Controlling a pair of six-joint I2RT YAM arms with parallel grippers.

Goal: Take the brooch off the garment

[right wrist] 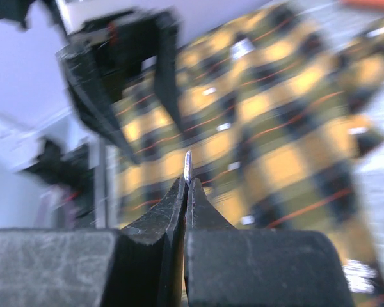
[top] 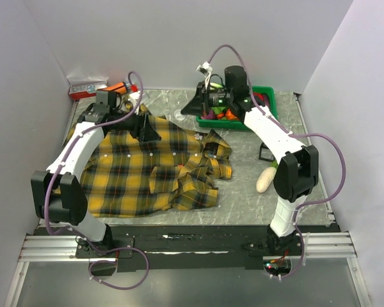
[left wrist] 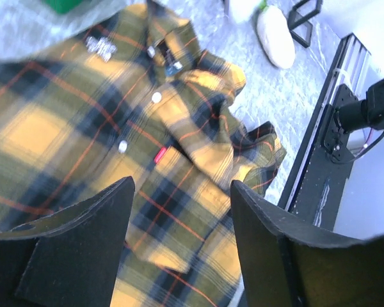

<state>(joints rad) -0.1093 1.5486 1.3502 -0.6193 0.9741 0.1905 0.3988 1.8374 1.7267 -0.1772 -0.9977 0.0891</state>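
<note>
The yellow-and-black plaid shirt lies spread on the table's left half, its collar to the right. It also fills the left wrist view. A small silvery-white flower-like ornament, the brooch, sits on the cloth near the collar. My left gripper hangs open and empty over the shirt. My right gripper is raised near the back edge. It is shut on a thin silvery sliver seen edge-on. I cannot tell what that sliver is.
A green bin of colourful items stands at the back right. A white oblong object and a small black frame lie right of the shirt. A red-and-white box sits at the back left.
</note>
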